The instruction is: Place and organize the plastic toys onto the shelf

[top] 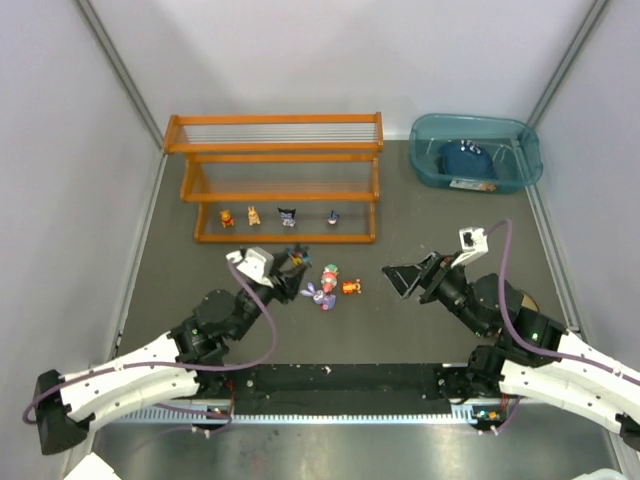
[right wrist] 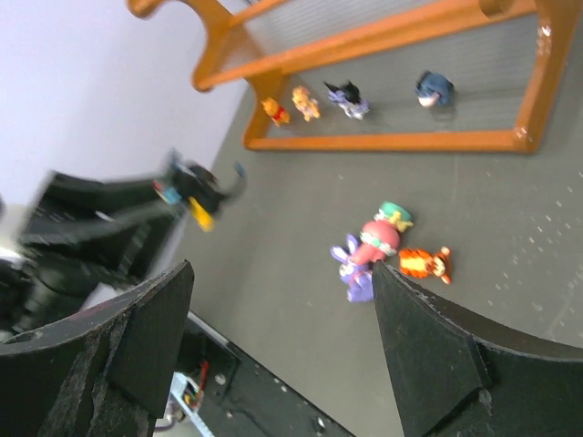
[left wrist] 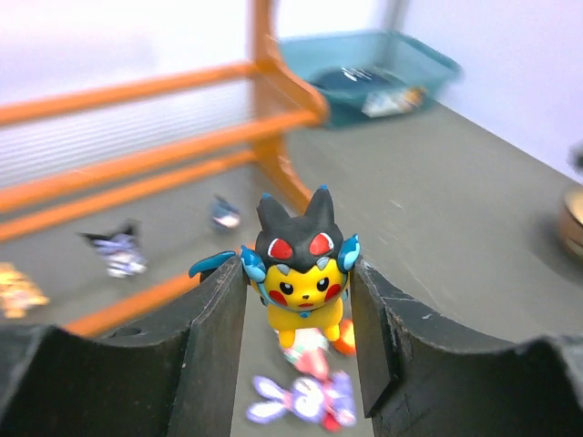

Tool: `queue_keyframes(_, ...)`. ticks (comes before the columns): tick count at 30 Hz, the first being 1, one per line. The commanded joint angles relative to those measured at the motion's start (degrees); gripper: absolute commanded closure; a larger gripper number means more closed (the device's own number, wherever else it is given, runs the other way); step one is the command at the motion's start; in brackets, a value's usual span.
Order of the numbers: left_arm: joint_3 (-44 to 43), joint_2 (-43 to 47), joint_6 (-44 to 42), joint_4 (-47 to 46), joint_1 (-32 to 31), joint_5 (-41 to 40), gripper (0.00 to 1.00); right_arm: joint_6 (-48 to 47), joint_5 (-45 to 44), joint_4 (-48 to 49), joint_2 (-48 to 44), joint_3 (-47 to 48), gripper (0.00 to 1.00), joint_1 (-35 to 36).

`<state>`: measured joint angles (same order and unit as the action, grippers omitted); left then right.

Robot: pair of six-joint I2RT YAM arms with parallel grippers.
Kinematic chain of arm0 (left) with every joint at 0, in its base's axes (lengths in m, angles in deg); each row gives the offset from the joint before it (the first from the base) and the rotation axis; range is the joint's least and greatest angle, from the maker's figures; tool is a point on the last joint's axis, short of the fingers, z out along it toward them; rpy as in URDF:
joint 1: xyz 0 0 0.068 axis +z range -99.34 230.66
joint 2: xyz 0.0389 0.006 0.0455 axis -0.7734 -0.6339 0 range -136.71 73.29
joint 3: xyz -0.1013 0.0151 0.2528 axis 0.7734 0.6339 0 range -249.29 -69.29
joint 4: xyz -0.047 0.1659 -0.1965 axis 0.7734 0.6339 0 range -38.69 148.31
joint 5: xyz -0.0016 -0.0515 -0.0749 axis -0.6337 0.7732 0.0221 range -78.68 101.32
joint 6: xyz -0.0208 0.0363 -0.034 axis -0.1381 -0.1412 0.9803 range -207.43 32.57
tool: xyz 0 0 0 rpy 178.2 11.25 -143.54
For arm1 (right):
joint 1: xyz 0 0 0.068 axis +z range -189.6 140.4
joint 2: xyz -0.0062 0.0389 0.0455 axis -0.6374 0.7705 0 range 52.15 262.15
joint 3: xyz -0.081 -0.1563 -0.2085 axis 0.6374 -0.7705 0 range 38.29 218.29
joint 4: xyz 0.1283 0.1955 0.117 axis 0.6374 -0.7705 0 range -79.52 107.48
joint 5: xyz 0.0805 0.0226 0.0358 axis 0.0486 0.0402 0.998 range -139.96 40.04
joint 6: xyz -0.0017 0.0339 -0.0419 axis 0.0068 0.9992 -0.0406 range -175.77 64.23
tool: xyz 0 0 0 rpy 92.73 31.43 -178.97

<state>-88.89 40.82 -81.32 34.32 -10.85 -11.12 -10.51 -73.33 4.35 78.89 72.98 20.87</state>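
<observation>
The wide, low orange-framed wire-rod shelf [top: 275,147] stands just ahead of the left gripper [top: 292,264], the nearer arm, which is clamped on an upright black-and-yellow cartoon figurine [left wrist: 299,273]. The right gripper [top: 404,279] hangs wide apart, empty.

The shelf [top: 275,148] has an orange frame and thin silver rods. The desk [top: 450,225] is dark grey with small pale specks. The bin [top: 530,150] is see-through teal, and the object [top: 466,160] inside it is dark blue with white marks. The left hand [left wrist: 298,291] and the right hand [right wrist: 282,282] are black. The hooded toy [left wrist: 301,273] is yellow with red cheeks; its hood is black with red eyes and blue trim. The bunny [right wrist: 353,269] is purple, the round toy [right wrist: 378,235] is pink and red with a green hat, and the tiger [right wrist: 421,262] is orange with dark stripes.
</observation>
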Motion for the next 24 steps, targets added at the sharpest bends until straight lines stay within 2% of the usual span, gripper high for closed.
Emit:
queue_keyframes(1, -3.5, 1.7, -10.1, -7.6, 8.7, -5.3, 1.0, 0.7, -1.7, -2.4, -1.8, -1.9, 0.21, -0.3)
queue_keyframes(2, -4.1, 1.6, -9.2, -7.3, 12.0, -2.6, 1.0, 0.6, -1.7, -2.7, -2.0, -2.2, 0.21, -0.3)
queue_keyframes(3, -4.5, 1.1, -7.8, -7.0, 19.6, 0.4, 1.0, 0.5, -1.8, -2.9, -2.2, -2.2, 0.21, -0.2)
queue_keyframes(4, -4.7, 0.8, -6.3, -7.3, 23.5, 6.6, 1.0, 0.0, -1.7, -3.4, -2.2, -2.2, 0.21, -0.2)
queue_keyframes(6, -5.3, -0.9, -3.9, -8.8, 31.9, 10.3, 1.0, -0.3, -1.8, -3.9, -2.4, -2.1, 0.2, -0.3)
queue_keyframes(11, -8.1, -6.5, -3.5, -13.3, 41.0, 15.7, 1.0, -1.1, -2.6, -5.2, -2.9, -2.4, 0.2, -0.3)
queue_keyframes(15, -9.0, -13.4, 0.0, -20.2, 50.0, 25.8, 1.0, -1.7, -3.3, -5.8, -3.8, -2.7, 0.2, -0.2)
queue_keyframes(18, -9.8, -18.7, 2.6, -24.2, 55.0, 30.2, 1.0, -2.1, -3.7, -6.1, -4.6, -3.1, 0.19, -0.2)
queue_keyframes(20, -10.6, -21.3, 4.7, -26.4, 57.5, 35.5, 1.0, -2.5, -4.4, -6.1, -5.0, -3.3, 0.18, -0.3)
queue_keyframes(24, -11.4, -26.6, 6.5, -30.5, 61.1, 38.3, 1.0, -3.9, -5.3, -6.6, -4.7, -3.1, 0.11, -0.3)
